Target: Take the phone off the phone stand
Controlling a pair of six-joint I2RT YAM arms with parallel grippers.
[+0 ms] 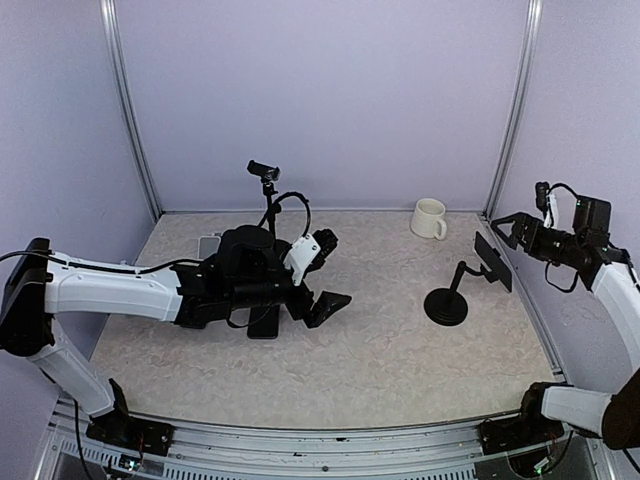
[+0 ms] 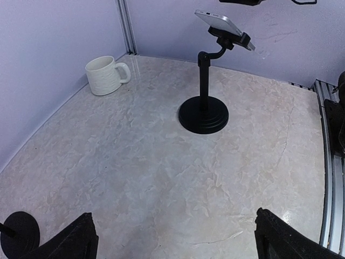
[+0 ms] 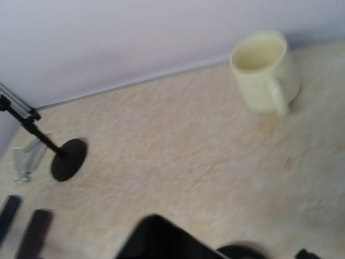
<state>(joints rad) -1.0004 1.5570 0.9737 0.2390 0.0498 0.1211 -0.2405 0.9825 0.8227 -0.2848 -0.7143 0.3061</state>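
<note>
One phone (image 1: 492, 262) sits clamped on the phone stand (image 1: 446, 303), tilted, screen side facing up and toward the right gripper (image 1: 503, 226), which hangs near its upper edge, just up and to the side. I see no contact between them. Right fingers are spread apart; nothing is seen held. Left gripper (image 1: 328, 275) is high over the table (image 1: 380, 350), well apart from the stand, which lies straight ahead of it. Its fingers (image 2: 75, 243) are spread wide and released, nothing between them. White mug (image 1: 429, 218) stands upright beyond the stand, ahead and to the left of the left fingers, handle toward the stand. Dark handset (image 1: 263, 322) lies flat on the table just behind the left fingers, partly under the arm. An empty phone stand stands behind that arm, near the back wall.
</note>
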